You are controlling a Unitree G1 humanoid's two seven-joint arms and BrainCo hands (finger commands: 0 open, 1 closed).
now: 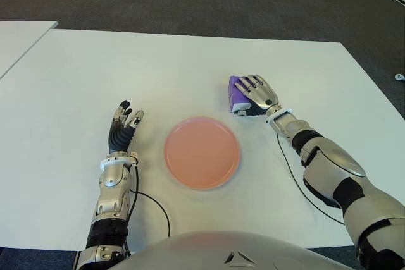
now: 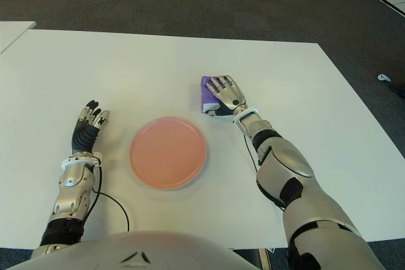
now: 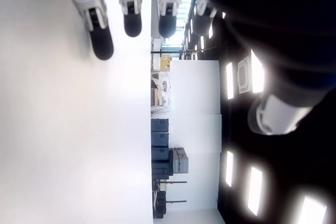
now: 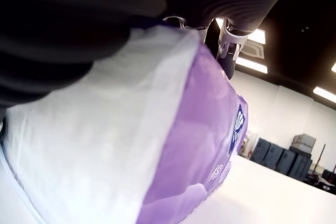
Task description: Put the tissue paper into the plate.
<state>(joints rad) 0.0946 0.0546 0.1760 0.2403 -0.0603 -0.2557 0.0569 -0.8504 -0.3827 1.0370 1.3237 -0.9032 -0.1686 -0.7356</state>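
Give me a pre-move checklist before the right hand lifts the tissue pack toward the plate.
1. Right hand is over the tissue pack, fingers draped on its top: ok.
2. Firm grip, thumb and fingers closed around the pack: cannot tell; the right wrist view shows the pack tight against the palm but not most of the fingertips.
3. Pack still on the table, not lifted: ok.
4. Plate is empty and sits nearer the robot than the pack, toward its left: ok.
5. Path from pack to plate holds nothing in between: ok.
6. Left hand shows left of the plate, fingers extended, holding nothing: ok.
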